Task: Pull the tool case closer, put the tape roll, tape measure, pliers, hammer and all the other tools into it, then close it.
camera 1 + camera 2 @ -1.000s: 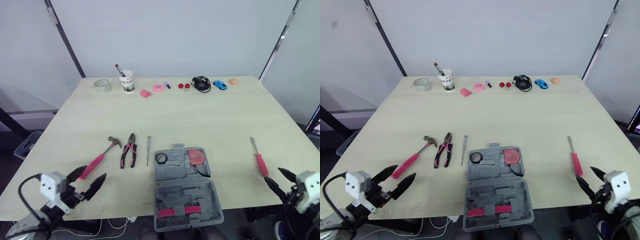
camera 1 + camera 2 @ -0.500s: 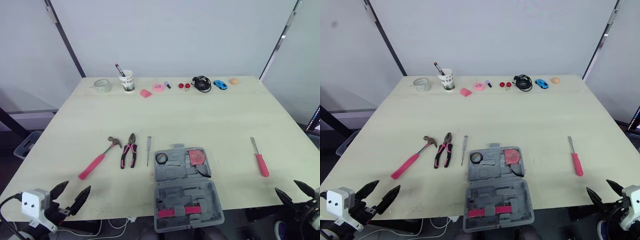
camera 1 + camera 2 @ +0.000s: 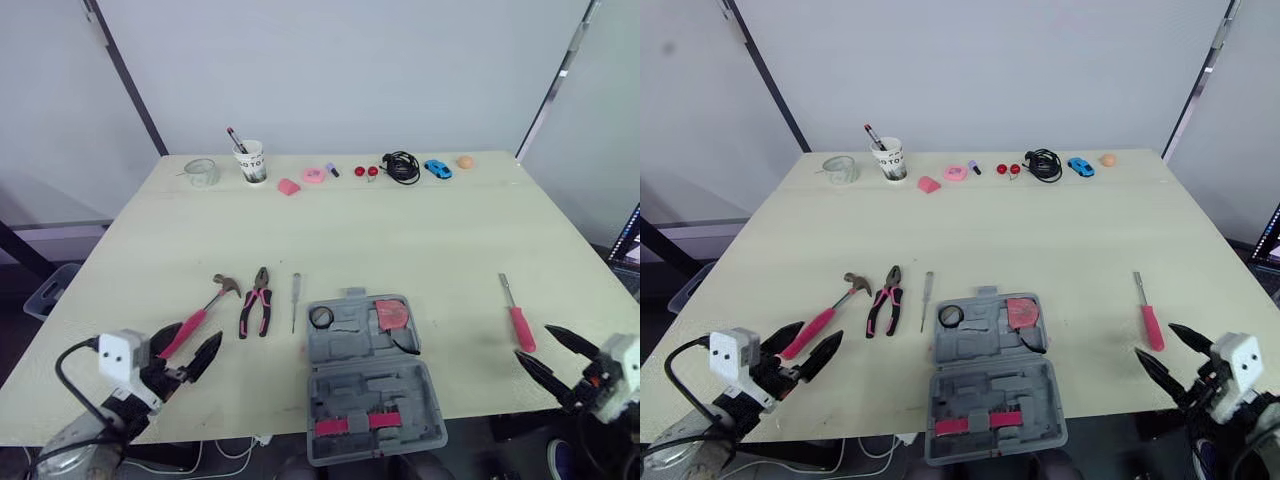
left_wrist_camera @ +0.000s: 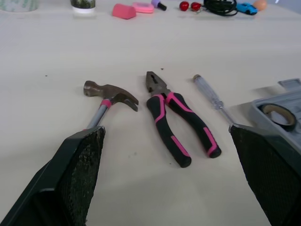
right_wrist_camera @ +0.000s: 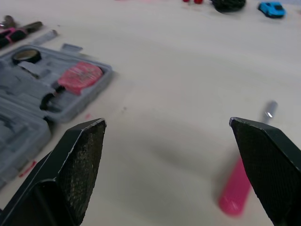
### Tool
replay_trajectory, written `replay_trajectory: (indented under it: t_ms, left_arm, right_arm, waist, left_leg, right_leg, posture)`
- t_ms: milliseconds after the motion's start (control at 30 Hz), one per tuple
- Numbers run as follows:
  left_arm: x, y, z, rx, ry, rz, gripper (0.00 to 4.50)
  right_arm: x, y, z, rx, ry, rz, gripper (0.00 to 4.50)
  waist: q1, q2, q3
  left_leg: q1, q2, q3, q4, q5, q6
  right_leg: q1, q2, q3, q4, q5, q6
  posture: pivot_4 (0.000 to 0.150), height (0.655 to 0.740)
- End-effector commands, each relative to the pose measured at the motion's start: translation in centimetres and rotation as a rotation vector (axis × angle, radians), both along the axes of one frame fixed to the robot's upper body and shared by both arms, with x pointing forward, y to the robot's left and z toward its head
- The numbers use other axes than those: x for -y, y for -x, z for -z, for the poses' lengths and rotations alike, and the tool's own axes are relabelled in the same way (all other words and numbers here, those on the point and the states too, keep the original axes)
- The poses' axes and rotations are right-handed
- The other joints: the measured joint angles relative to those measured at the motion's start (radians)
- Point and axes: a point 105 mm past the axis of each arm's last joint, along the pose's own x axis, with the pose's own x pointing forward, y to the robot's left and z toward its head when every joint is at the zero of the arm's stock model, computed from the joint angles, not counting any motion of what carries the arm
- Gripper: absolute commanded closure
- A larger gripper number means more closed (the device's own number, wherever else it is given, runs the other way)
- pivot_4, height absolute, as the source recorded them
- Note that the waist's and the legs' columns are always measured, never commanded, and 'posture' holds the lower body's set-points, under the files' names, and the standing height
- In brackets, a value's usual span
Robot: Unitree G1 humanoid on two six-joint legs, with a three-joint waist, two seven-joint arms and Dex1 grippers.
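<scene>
The grey tool case [image 3: 372, 385] lies open at the table's front edge. A black tape roll [image 3: 321, 317] and a pink tape measure [image 3: 391, 314] sit in its far half. To its left lie a pink-handled hammer [image 3: 203, 313], pliers [image 3: 258, 303] and a thin screwdriver [image 3: 295, 299]. A pink-handled screwdriver [image 3: 517, 320] lies to the right. My left gripper [image 3: 195, 345] is open, low over the hammer's handle end, facing the pliers [image 4: 176, 117]. My right gripper [image 3: 533, 342] is open just in front of the pink screwdriver's handle [image 5: 237, 190].
Along the table's back edge stand a clear round item [image 3: 203, 172], a paper cup [image 3: 251, 162] with a pen, pink bits [image 3: 303, 180], red balls [image 3: 368, 171], a black cable [image 3: 403, 166], a blue toy car [image 3: 438, 168] and an orange ball [image 3: 465, 161]. Bare tabletop [image 3: 400, 235] lies between.
Both grippers, which drew back toward the table's front edge half a second ago, have come forward again. The tools and case have not moved.
</scene>
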Motion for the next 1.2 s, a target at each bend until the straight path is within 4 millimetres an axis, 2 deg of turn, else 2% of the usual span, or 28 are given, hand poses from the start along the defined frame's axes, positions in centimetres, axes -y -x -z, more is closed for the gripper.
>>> replay_trajectory:
  t_ms: [33, 167, 500, 667, 800, 1000, 1200]
  left_arm:
    - [1.3, -1.8, -0.7, -0.010, -0.019, -0.026, 0.00]
    - [2.3, -3.8, -1.3, -0.023, -0.012, -0.082, 0.00]
    - [5.3, -5.8, -1.7, -0.070, -0.060, -0.168, 0.00]
    - [5.6, -6.4, -1.1, -0.112, -0.070, -0.209, 0.00]
    - [5.8, -7.6, -0.3, -0.133, -0.063, -0.241, 0.00]
    - [6.8, -9.5, 0.3, -0.128, -0.083, -0.212, 0.00]
    - [6.5, -10.3, 1.3, -0.154, -0.084, -0.221, 0.00]
  right_arm:
    - [-2.5, -0.6, -1.7, 0.036, 0.015, -0.174, 0.08]
    - [-4.2, -1.4, -2.6, 0.054, 0.033, -0.314, 0.08]
    - [-8.4, -2.9, -4.5, 0.124, 0.060, -0.479, 0.08]
    - [-9.3, -3.1, -5.5, 0.141, 0.053, -0.497, 0.08]
    - [-9.8, -3.5, -6.6, 0.163, 0.052, -0.500, 0.08]
    - [-10.1, -4.1, -6.6, 0.166, 0.068, -0.488, 0.08]
    - [-10.8, -4.4, -6.7, 0.182, 0.063, -0.473, 0.08]
  waist:
    - [0.002, -0.001, 0.000]
    - [0.004, -0.002, 0.000]
    - [0.003, -0.002, 0.000]
    - [0.005, -0.003, 0.000]
    - [0.005, -0.003, 0.000]
    - [0.005, -0.003, 0.000]
    - [0.004, -0.003, 0.000]
  left_leg:
    - [0.000, -0.001, 0.000, 0.000, 0.000, 0.000]
    - [0.000, -0.001, -0.001, 0.002, 0.000, 0.000]
    - [0.000, -0.001, -0.002, 0.002, 0.000, 0.000]
    - [-0.001, -0.002, -0.002, 0.002, 0.000, 0.000]
    - [-0.001, -0.002, -0.003, 0.003, 0.000, 0.000]
    - [-0.003, -0.004, -0.004, 0.004, 0.000, 0.000]
    - [-0.004, -0.004, -0.004, 0.004, 0.000, 0.000]
  right_leg:
    - [0.000, 0.000, 0.000, 0.000, 0.000, 0.000]
    - [0.001, 0.001, -0.001, 0.000, 0.000, 0.000]
    - [0.002, 0.003, -0.001, 0.001, 0.001, 0.001]
    - [0.002, 0.003, -0.002, 0.001, 0.001, 0.001]
    - [0.002, 0.002, -0.002, 0.001, 0.001, 0.001]
    - [0.002, 0.003, -0.003, 0.001, 0.001, 0.002]
    - [0.001, 0.003, -0.004, 0.001, 0.003, 0.004]
  posture:
    - [0.150, 0.7400]
    - [0.150, 0.7400]
    - [0.150, 0.7400]
    - [0.150, 0.7400]
    - [0.150, 0.7400]
    - [0.150, 0.7400]
    - [0.150, 0.7400]
